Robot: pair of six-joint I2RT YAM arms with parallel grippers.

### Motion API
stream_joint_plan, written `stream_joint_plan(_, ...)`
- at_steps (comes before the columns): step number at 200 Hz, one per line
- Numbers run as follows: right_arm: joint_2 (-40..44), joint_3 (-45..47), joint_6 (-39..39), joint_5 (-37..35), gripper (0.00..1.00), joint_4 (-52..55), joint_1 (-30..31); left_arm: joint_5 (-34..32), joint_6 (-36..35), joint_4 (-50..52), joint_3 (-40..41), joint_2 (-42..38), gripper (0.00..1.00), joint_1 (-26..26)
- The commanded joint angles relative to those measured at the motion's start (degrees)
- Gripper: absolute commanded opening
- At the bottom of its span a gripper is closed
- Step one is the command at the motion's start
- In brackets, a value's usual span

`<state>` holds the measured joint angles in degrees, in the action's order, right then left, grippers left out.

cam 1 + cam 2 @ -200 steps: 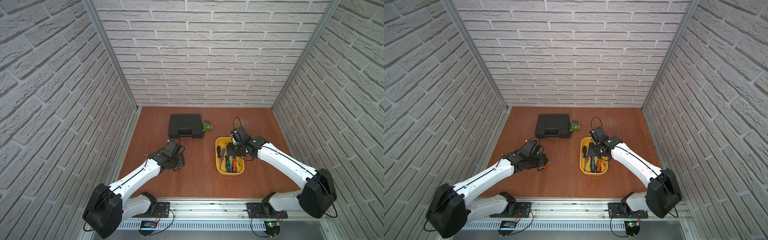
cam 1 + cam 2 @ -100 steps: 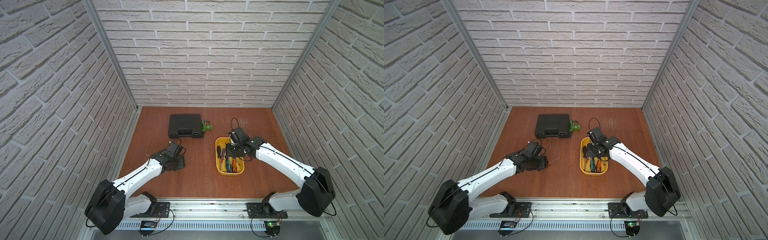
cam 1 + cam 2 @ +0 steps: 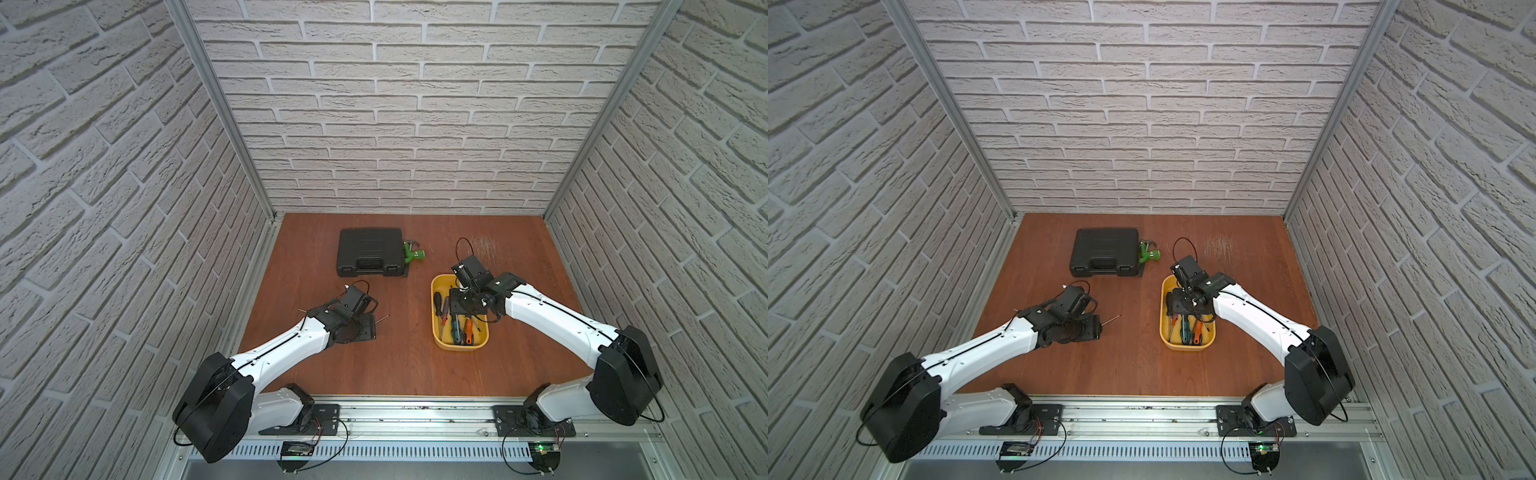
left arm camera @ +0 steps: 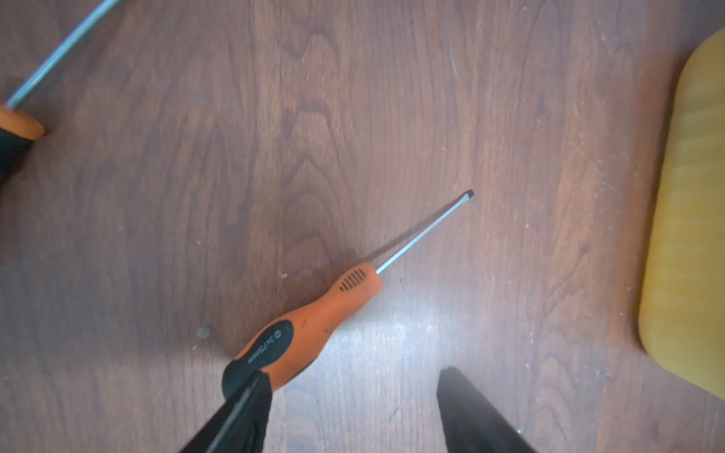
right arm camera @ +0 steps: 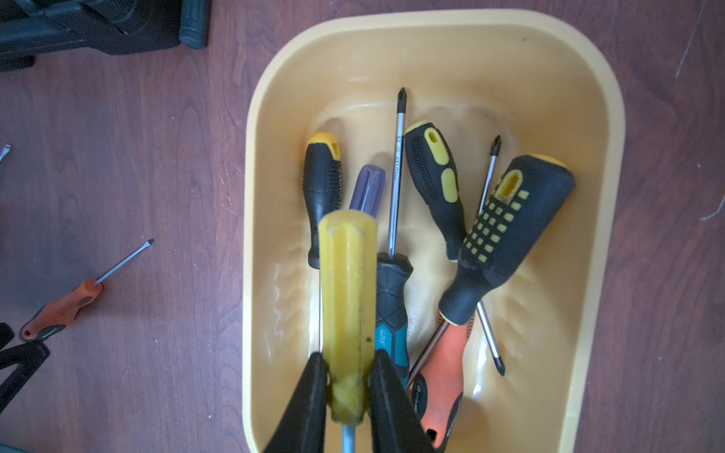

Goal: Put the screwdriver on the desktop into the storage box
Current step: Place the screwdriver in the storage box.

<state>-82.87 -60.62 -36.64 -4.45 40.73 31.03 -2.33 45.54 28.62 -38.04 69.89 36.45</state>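
— Bright, isn't it? Even light from overhead. Both top views are sharp, only the brick walls (image 3: pixel 104 166) stretch wide at the frame edges.
— Shadows are soft. In the wrist views, pale glare sits on the desktop (image 4: pixel 392 325), and the storage box (image 4: pixel 698 235) and yellow-handled screwdriver (image 5: pixel 349 294) blur near the lens.

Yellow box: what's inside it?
Several screwdrivers lie in the box. The right gripper holds a yellow-handled one over them, hiding part of the pile and floor beneath.
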Motion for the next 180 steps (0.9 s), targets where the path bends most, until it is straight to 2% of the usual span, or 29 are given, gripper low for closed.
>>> stream_joint_plan(1,-0.45,0.33,0.09,-1.29,0.03,-1.00,0.38,-1.70,-1.07,-0.17,1.39,0.13,0.73,0.23)
stream_joint_plan(60,-0.63,0.24,0.00,-1.17,0.06,-1.23,0.44,-3.21,-0.89,-1.20,1.84,4.34,0.71,0.20)
stream_joint_plan(94,-0.78,0.65,0.00,-1.25,0.09,-1.41,0.44,-2.53,-0.82,-2.12,1.41,6.30,0.64,0.28)
stream_joint_plan(136,-1.54,0.75,0.33,-2.37,0.16,-1.27,0.42,-1.92,-0.65,-1.27,0.83,4.24,0.58,0.62)
stream_joint_plan(153,-1.98,0.77,0.50,-2.74,0.21,-1.30,0.44,-2.07,-0.83,-0.89,0.38,4.20,0.57,0.63)
stream_joint_plan(180,-3.25,0.07,1.12,-2.83,0.36,-0.82,0.43,-2.24,-0.80,-0.61,0.10,4.29,0.55,0.62)
